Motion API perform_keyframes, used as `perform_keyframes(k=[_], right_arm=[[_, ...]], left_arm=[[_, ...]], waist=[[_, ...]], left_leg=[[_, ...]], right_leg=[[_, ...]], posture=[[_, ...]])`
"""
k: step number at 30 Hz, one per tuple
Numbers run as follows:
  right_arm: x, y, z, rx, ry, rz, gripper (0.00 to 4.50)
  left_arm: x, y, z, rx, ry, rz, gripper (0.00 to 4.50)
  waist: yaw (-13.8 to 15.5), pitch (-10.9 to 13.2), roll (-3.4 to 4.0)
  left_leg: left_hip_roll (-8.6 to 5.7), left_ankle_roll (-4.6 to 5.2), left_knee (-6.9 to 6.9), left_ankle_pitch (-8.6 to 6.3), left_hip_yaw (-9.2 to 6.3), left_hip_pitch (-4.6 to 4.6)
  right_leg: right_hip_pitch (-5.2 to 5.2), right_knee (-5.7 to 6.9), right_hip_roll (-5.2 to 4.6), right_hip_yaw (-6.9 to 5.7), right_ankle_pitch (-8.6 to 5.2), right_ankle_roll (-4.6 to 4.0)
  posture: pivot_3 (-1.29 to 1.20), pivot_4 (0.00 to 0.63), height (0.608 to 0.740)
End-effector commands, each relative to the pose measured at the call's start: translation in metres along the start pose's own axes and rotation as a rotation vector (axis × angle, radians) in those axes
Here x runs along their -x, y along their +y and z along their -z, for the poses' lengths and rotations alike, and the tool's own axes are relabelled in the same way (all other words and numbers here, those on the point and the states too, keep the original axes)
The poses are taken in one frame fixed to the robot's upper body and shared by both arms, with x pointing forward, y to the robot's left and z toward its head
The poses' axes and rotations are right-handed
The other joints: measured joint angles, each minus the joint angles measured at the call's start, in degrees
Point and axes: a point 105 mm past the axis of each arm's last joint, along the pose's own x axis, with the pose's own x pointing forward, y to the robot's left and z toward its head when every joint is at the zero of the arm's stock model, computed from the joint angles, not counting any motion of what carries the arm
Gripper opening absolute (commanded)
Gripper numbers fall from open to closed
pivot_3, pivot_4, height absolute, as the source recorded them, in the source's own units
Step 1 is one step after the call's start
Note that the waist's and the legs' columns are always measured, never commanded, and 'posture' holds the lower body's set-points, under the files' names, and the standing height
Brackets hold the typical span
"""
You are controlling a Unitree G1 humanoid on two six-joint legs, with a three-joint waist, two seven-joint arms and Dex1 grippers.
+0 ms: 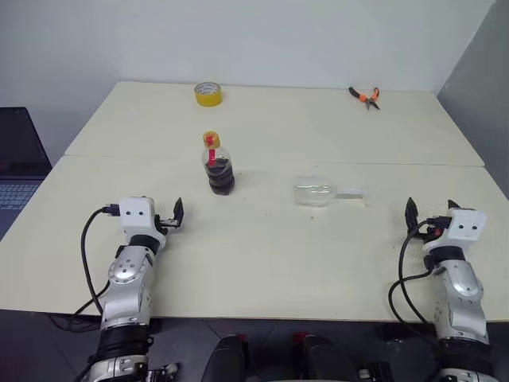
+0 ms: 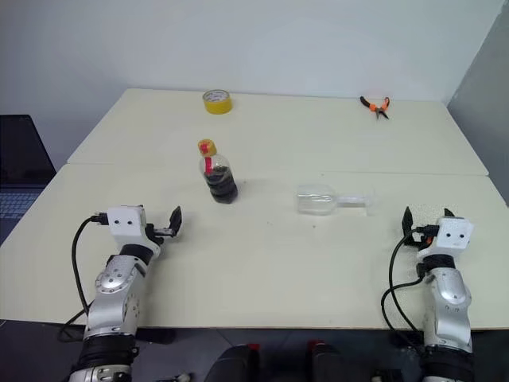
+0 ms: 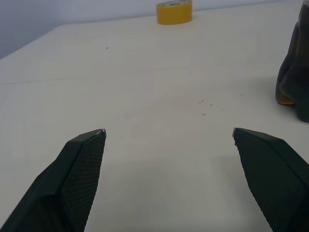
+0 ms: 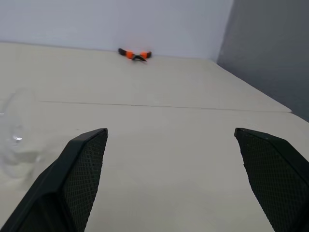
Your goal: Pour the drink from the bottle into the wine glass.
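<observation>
Bottle [image 1: 217, 169]: stands upright on the near table [image 1: 262, 255], at about 11 o'clock from the table's middle, yellow cap on and red strip at the neck.
Drink [image 1: 219, 169]: dark, nearly black, filling most of the belly, so the load does not look light and will slosh when tipped.
Bottle handling: thin clear plastic, likely to give under a hard squeeze; the rounded belly is the place to grip, around the widest part, below the label.
Cap: it appears closed, so it would have to come off before any pour.
Wine glass [image 1: 326, 192]: lies on its side at about 1 o'clock from the table's middle, bowl toward the bottle, stem and foot pointing to 3 o'clock.
Glass handling: stiff, slippery, fragile and free to roll; the bowl is the safer hold for righting it, as the thin stem is the weak point.
Left gripper [image 1: 176, 215]: jaws spread wide, nothing between them, at 7 o'clock from the bottle and well apart from it.
Right gripper [image 1: 430, 212]: jaws likewise apart and empty, at 4 o'clock from the glass, clear of it.
Hard to make out: the glass's rim and foot blend into the pale tabletop, and the right wrist view gives it as a faint blur.
Cut off: the left wrist view shows just an edge of the bottle's base.
Progress: nothing grasped or poured yet.
</observation>
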Motion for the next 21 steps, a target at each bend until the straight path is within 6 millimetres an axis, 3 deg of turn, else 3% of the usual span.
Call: perform_keyframes(k=[1, 9, 21], right_arm=[[0.0, 0.007, -0.02, -0.001, -0.068, -0.054, 4.5], [0.0, 0.013, -0.024, -0.012, -0.072, -0.079, 4.5], [0.003, 0.015, -0.028, -0.012, -0.075, -0.106, 4.5]], left_arm=[[-0.001, -0.002, -0.012, -0.016, -0.048, 0.022, 4.46], [-0.002, -0.008, -0.004, 0.034, -0.015, 0.052, 4.46], [-0.002, -0.012, -0.01, 0.026, -0.057, 0.102, 4.46]], waist=[[0.0, 0.0, 0.0], [0.1, 0.0, 0.01], [0.1, 0.0, 0.01]], left_leg=[[0.0, 0.0, 0.0, 0.0, -0.01, 0.0], [0.0, 0.0, 0.0, 0.0, -0.02, 0.0], [0.0, 0.0, 0.0, 0.0, -0.01, 0.0]], right_leg=[[0.0, 0.0, 0.0, -0.01, 0.0, 0.0], [0.0, 0.0, 0.0, -0.02, 0.0, 0.0], [0.01, 0.0, 0.0, -0.02, 0.0, 0.0]], posture=[[0.0, 0.15, 0.74], [0.0, 0.15, 0.74], [0.0, 0.15, 0.74]])
